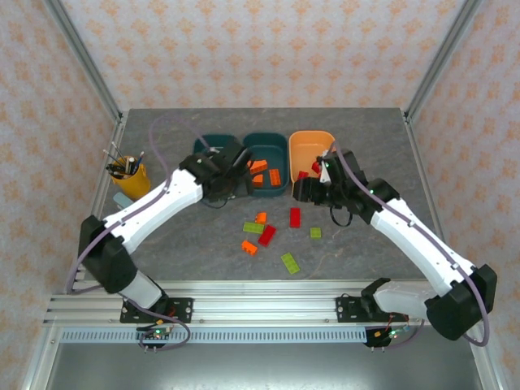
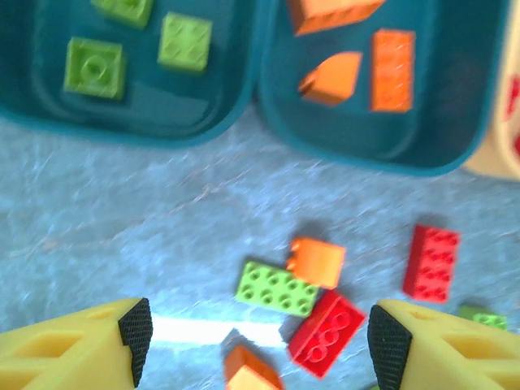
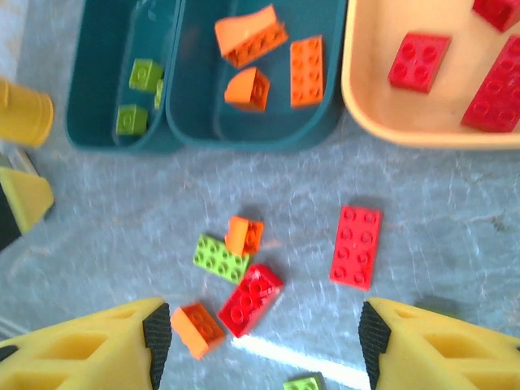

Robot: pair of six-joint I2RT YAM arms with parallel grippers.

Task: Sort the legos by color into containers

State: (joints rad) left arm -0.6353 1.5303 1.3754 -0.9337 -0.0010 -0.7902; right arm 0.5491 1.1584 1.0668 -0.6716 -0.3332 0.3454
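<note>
L pincer (image 2: pixel 260 345) – jaws apart, nothing between them, hanging near the front rims of the teal trays. R pincer (image 3: pixel 264 337) – jaws apart as well, empty.

Likely R's next pick: red oblong brick (image 3: pixel 356 246). It lies flat on the table ahead of the fingertips, offset toward the right-hand finger in the R wrist view. Its long axis points at the trays, i.e. roughly square to the line between the fingertips, so prob. little wrist turn is needed to close across the short side. R arm is nearer to it than L. The orange tray (image 3: pixel 406 134), holding the reds, sits straight beyond it.

L is nearer the cluster: green oblong (image 2: pixel 276 287) touching orange square (image 2: pixel 317 262), with red brick (image 2: pixel 327 333) and orange brick (image 2: pixel 248 370) close by. Tight spot for fingers.

Greens are in the left teal tray (image 2: pixel 162 134), oranges in the mid teal tray (image 2: pixel 366 158).

Tabletop (image 1: pixel 187 252): grey stone-look, flat. The red oblong stands clear of its neighbours – good finger room. Pen cup (image 1: pixel 130 175) is far left, well apart.
</note>
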